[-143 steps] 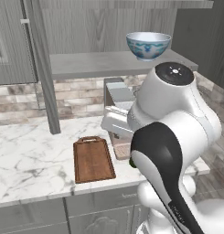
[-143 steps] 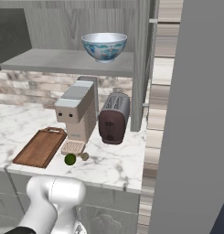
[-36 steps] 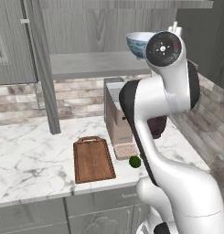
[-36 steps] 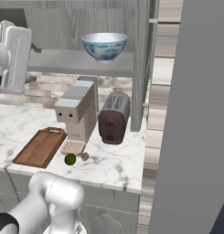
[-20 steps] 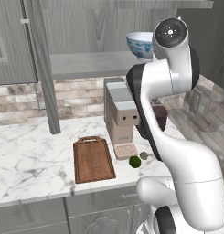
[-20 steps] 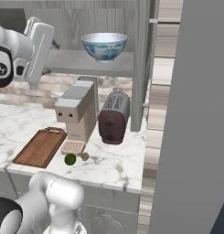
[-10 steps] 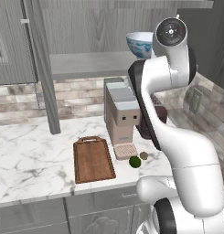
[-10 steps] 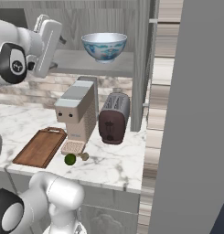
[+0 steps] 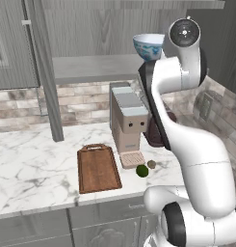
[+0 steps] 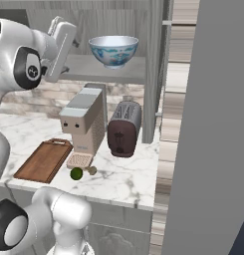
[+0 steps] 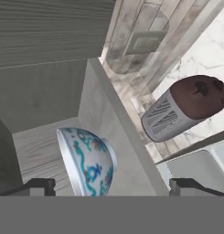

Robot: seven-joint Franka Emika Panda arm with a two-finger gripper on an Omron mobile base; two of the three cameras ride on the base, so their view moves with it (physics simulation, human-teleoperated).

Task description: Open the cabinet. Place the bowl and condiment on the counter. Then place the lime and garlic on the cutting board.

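Up on the cabinet [image 9: 90,29] shelf, bowl [image 11: 86,161] sits between the wide-spread gripper [image 11: 111,186] tips.

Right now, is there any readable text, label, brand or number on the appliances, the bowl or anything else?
None can be read.
The bowl: painted pattern, no lettering.
The coffee machine and toaster: no lettering visible.
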